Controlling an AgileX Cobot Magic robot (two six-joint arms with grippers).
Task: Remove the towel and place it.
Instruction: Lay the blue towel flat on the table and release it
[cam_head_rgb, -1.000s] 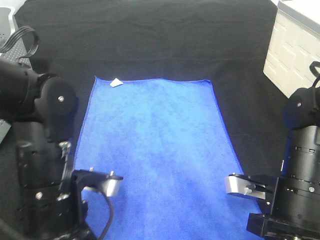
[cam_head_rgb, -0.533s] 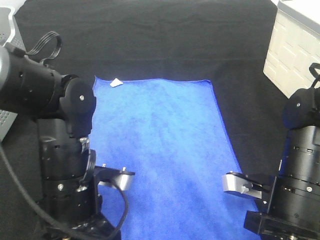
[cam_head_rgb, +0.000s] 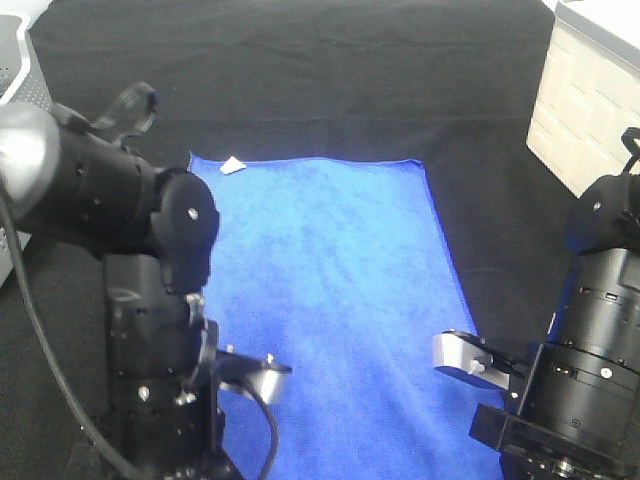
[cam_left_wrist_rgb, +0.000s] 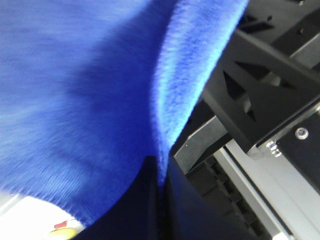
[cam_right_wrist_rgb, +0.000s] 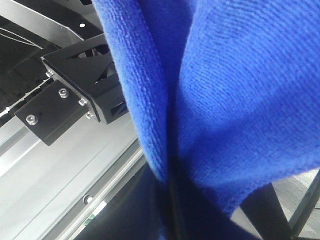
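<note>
The royal-blue towel (cam_head_rgb: 320, 270) lies spread on the black table covering (cam_head_rgb: 300, 70), its white tag (cam_head_rgb: 232, 165) at the far left corner. Both arms stand at its near end, the left arm (cam_head_rgb: 150, 330) over its left edge and the right arm (cam_head_rgb: 590, 370) by its right edge. The exterior high view hides both grippers beneath the arms. In the left wrist view, my left gripper (cam_left_wrist_rgb: 159, 170) is shut on a fold of the towel (cam_left_wrist_rgb: 75, 100). In the right wrist view, my right gripper (cam_right_wrist_rgb: 172, 185) is shut on the towel (cam_right_wrist_rgb: 245, 100), which hangs in folds from it.
A white panelled box (cam_head_rgb: 590, 100) stands at the back right. A pale grey object (cam_head_rgb: 15, 60) sits at the far left edge. Black brackets and metal rails (cam_right_wrist_rgb: 65, 145) of the robot base show behind the lifted cloth in both wrist views.
The left arm has swung right and inward over the towel's left edge. The right arm has shifted slightly left. Both grippers stay shut.
</note>
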